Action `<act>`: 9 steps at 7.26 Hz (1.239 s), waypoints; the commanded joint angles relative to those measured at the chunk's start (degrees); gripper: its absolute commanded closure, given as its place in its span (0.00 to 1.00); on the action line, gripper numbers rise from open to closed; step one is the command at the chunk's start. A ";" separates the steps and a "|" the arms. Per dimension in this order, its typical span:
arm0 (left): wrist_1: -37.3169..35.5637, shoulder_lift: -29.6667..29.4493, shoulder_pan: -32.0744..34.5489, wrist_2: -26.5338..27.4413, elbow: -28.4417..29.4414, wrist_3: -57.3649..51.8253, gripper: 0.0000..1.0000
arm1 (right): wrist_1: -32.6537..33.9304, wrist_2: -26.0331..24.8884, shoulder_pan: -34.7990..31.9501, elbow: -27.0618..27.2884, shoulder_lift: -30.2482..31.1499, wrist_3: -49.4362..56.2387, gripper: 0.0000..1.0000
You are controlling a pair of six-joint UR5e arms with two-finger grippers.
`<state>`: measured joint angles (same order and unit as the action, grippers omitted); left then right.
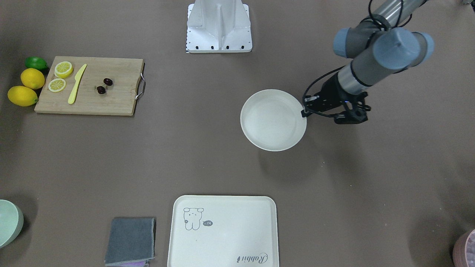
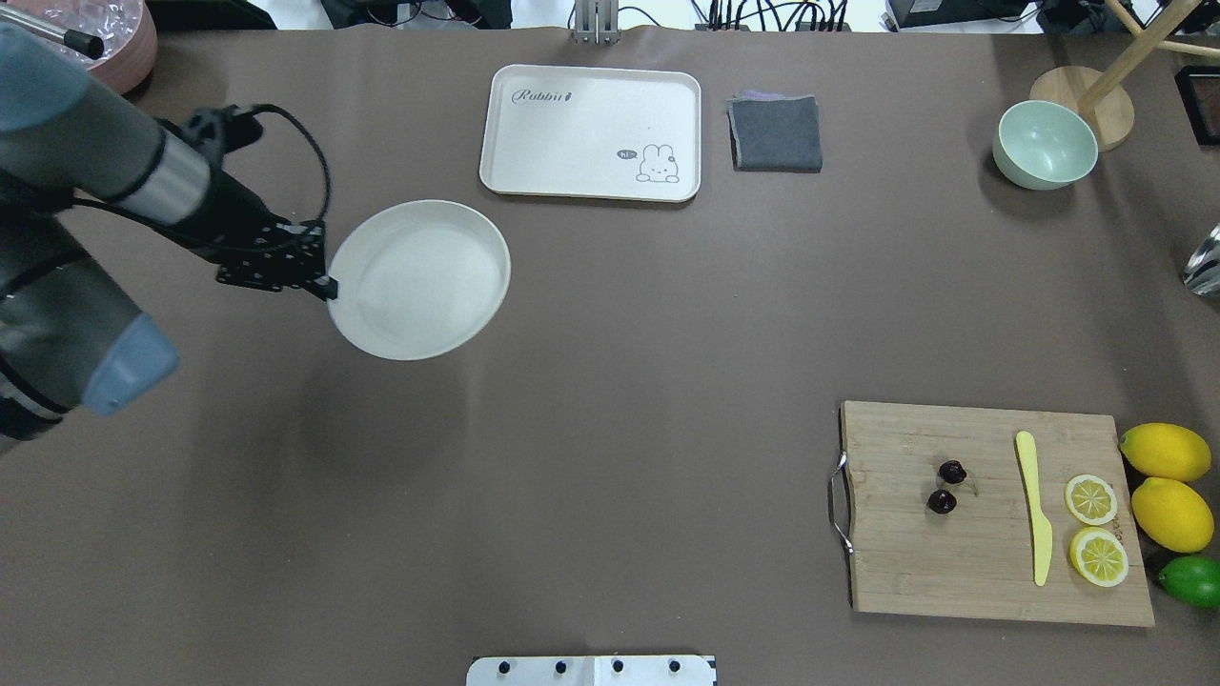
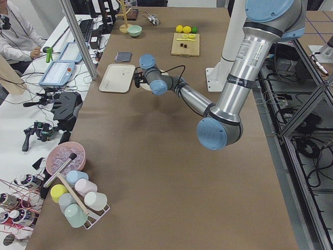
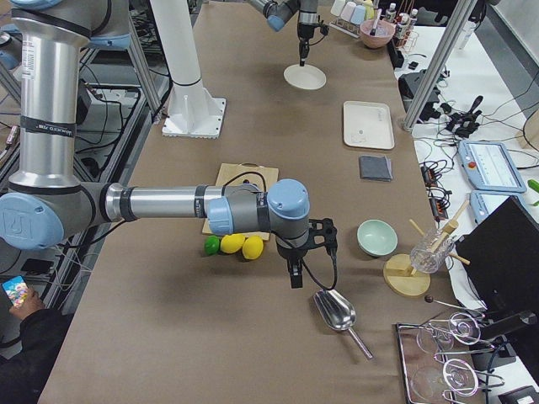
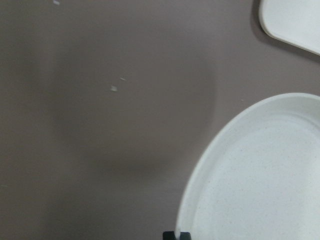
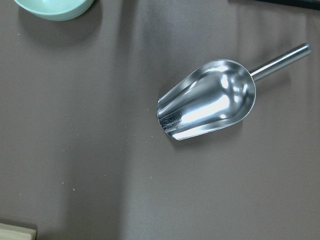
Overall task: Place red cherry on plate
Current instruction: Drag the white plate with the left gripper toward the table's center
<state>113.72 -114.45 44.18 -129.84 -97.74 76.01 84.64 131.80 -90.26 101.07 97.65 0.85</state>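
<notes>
Listing from the robot's side outward, with clock hours read off the overhead view from table centre.

1. At 4 o'clock: cutting board (image 2: 905, 572). It carries the red cherry (image 2: 951, 472), a pair, untouched, beside a yellow knife (image 2: 1034, 505) and lemon slices (image 2: 1090, 499).
2. At 3 o'clock: right gripper (image 4: 295, 279), near a metal scoop (image 6: 210, 100). You cannot tell whether its jaws are parted.
3. At 10 o'clock: plate (image 2: 419, 281), bare and apparently raised, with its shadow offset on the table. The left gripper (image 2: 326, 285) is pinched on its rim at 9 o'clock.
4. At 12 o'clock: tray (image 2: 591, 105).

Status: nothing is delivered yet. You have the cherry pick and the transfer to the plate left to do.
</notes>
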 commanded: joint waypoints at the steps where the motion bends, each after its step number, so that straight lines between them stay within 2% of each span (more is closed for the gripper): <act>1: -0.08 -4.63 -11.35 11.75 1.58 7.73 1.00 | 0.00 0.21 0.08 0.00 0.17 -0.06 0.00; 2: 0.27 -5.42 -15.22 16.59 2.19 9.93 1.00 | 0.00 0.21 0.08 0.00 0.26 -0.06 0.00; 4: 0.45 -7.88 -19.46 22.85 4.74 12.75 1.00 | 0.00 0.21 0.08 0.00 0.52 -0.06 0.00; 6: 0.54 -8.42 -18.79 23.06 5.88 12.68 1.00 | 0.09 0.21 0.08 0.00 0.35 -0.06 0.00; 9: 4.83 -9.38 -14.75 22.97 11.67 11.89 1.00 | 0.00 0.21 0.08 -0.35 0.26 -0.06 0.00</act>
<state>117.05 -123.34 27.63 -106.84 -88.42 88.34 84.67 132.01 -90.17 100.92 97.95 0.79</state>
